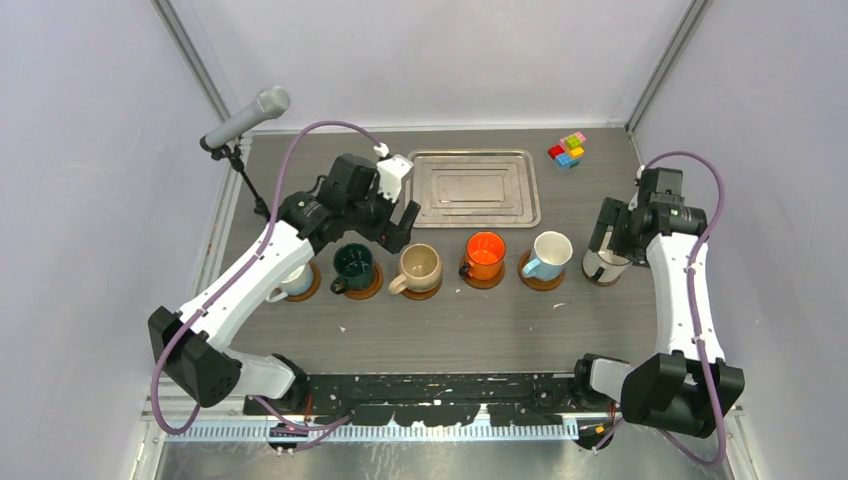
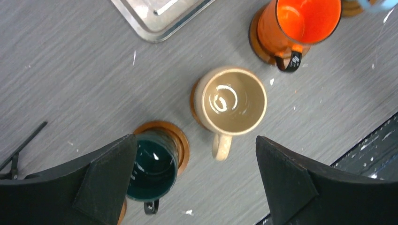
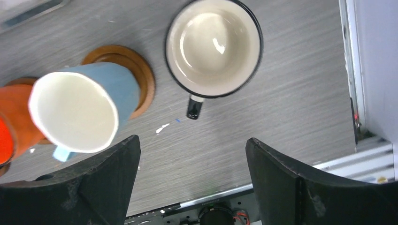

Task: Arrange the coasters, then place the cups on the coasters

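From above, six cups stand in a row across the grey table (image 1: pixel 450 330). On the left, a whitish cup (image 1: pixel 293 283) peeks out from under the left arm. Next come the green cup (image 1: pixel 353 263), the beige cup (image 1: pixel 421 266), the orange cup (image 1: pixel 486 252) and the blue cup (image 1: pixel 551 253). Each of these sits on a brown coaster (image 1: pixel 366 291). The white cup with the dark rim (image 1: pixel 603 266) is last on the right. I cannot tell if a coaster lies under it. The left pincer (image 1: pixel 397 232) hangs above the green and beige cups. The right pincer (image 1: pixel 605 252) hangs over the white cup with the dark rim. Behind the row lie a silver tray (image 1: pixel 475 187) and some little coloured blocks (image 1: pixel 567 150). A microphone (image 1: pixel 245 118) stands at the far left.

In the left wrist view, the left pincer (image 2: pixel 195 183) is spread wide with nothing in it. Below it stand the green cup (image 2: pixel 152 166) and the beige cup (image 2: pixel 232 101), each on its coaster. The orange cup (image 2: pixel 305 21) is further off.

In the right wrist view, the right pincer (image 3: pixel 192 183) is spread wide too and holds nothing. The white cup with the dark rim (image 3: pixel 213 47) stands upright on the table, apart from both fingers. The blue cup (image 3: pixel 80 110) is beside it on its coaster.
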`<state>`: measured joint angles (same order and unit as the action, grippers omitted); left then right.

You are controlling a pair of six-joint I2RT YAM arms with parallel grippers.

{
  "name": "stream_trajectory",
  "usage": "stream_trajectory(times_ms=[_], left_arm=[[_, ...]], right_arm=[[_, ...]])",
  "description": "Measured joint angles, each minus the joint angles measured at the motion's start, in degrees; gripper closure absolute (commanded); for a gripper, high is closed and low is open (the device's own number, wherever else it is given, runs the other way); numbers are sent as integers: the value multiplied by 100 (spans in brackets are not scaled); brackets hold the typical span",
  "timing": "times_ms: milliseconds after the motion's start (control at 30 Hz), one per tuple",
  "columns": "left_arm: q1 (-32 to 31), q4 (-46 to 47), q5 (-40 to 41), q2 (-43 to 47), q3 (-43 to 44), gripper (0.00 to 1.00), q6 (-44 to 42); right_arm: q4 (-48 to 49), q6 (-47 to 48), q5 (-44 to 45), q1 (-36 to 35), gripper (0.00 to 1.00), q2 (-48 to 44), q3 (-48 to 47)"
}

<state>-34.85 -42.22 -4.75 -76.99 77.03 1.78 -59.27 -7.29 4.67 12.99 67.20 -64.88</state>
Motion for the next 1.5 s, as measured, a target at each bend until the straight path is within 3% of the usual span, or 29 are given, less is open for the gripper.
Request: stream_trajectory(times_ms=[467, 700, 967, 1500], left_arm=[[219, -1137, -96, -2, 120, 0, -555], [426, -1325, -280, 170, 20, 0, -660], [883, -1460, -295, 1110, -426, 0, -678], [2083, -1449, 127, 2450, -1663, 0, -673]], right_arm=[[-28, 592, -1891, -28, 13, 129, -1279], [225, 542, -2284, -629, 13, 328, -1364], [621, 380, -2688, -1379, 13, 334, -1003], [1003, 289, -3134, -1515, 13, -350, 85]])
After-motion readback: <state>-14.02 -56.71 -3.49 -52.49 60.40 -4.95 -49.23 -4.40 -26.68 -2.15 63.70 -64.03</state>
